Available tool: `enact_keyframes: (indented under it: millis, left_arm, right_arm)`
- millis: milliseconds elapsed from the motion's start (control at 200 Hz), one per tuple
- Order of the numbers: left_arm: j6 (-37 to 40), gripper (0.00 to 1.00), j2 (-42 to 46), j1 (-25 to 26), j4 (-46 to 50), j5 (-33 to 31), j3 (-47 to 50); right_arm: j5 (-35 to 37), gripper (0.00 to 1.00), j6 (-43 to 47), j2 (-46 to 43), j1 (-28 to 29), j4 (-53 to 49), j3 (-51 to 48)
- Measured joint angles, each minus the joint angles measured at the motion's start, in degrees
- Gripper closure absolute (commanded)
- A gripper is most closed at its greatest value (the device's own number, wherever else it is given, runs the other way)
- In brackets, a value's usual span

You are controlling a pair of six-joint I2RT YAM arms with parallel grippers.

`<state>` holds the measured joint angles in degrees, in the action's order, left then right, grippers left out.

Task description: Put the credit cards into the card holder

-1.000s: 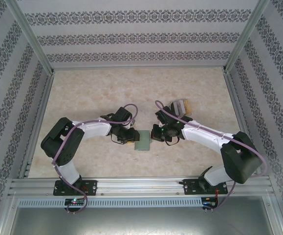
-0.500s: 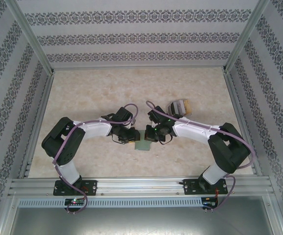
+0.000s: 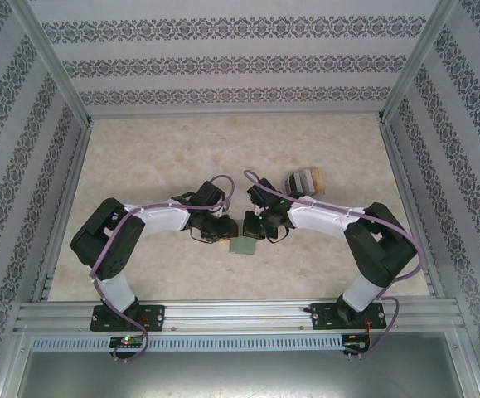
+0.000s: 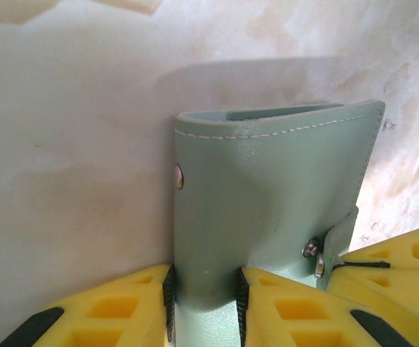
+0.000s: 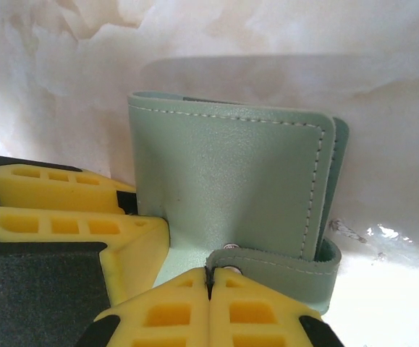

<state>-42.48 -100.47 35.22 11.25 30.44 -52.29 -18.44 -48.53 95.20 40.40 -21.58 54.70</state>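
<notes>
The sage-green card holder (image 3: 244,245) lies folded on the marble table between both arms. In the left wrist view my left gripper (image 4: 204,283) is shut on the near edge of the card holder (image 4: 267,188), its cover pinched between the yellow fingers. My right gripper (image 5: 209,273) is shut on the tip of the snap strap (image 5: 281,262) of the card holder (image 5: 231,173). From above, the left gripper (image 3: 222,235) and right gripper (image 3: 261,234) face each other across it. The credit cards are in the clear plastic box behind the right arm.
A clear plastic box with a tan end (image 3: 302,180) lies behind the right arm. Patterned walls and metal rails enclose the table (image 3: 157,157). The two grippers' yellow fingers nearly touch, the right one's fingers (image 4: 401,262) at the lower right of the left wrist view.
The right arm has swung left and folded its elbow inward, bringing its gripper onto the card holder. The left gripper has stayed in place and closed slightly tighter.
</notes>
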Motion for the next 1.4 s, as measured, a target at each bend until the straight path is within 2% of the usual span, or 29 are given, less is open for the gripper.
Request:
enact_keyframes:
  millis: [1399]
  left_arm:
    - [0.00,0.71,0.00,-0.02,-0.15,-0.20,0.11]
  right_arm:
    - [2.51,1.00,-0.87,3.93,1.14,-0.66,2.69]
